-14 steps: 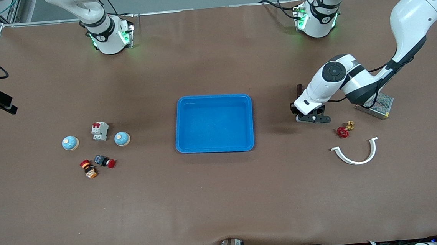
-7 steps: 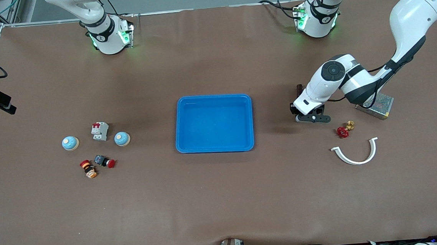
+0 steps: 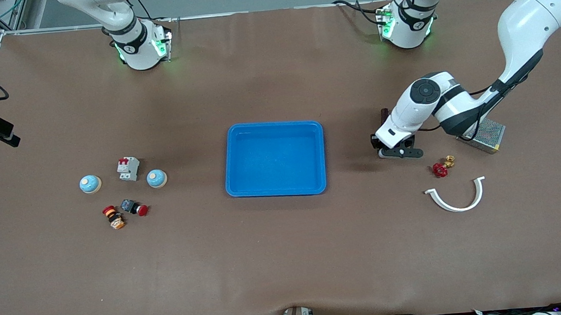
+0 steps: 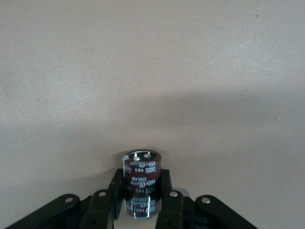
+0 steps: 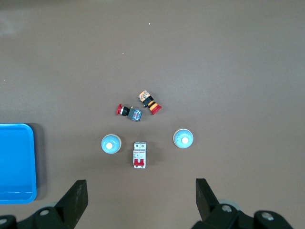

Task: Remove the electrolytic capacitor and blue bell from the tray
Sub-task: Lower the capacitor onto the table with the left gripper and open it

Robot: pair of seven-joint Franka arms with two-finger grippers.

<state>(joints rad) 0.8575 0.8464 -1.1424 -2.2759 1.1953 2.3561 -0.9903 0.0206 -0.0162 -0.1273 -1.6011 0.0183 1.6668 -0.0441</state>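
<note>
Dark-sleeved capacitor [image 4: 140, 183] clamped between the left end effector's [image 4: 140, 196] closed fingers [image 4: 164, 191], above bare table [image 4: 152, 71].

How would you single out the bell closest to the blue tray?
Start at the blue tray and go toward the right arm's end of the table. The first blue dome is that bell, beside the white circuit breaker; the other bell lies past the breaker.

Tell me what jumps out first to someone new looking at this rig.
The bright blue tray at the table's middle, empty. Next, the left claw shut on a dark capacitor, low over the bare table between the tray and the left arm's end. Two blue bells sit beside a white breaker toward the right arm's end, with the right claw open high above them.
</note>
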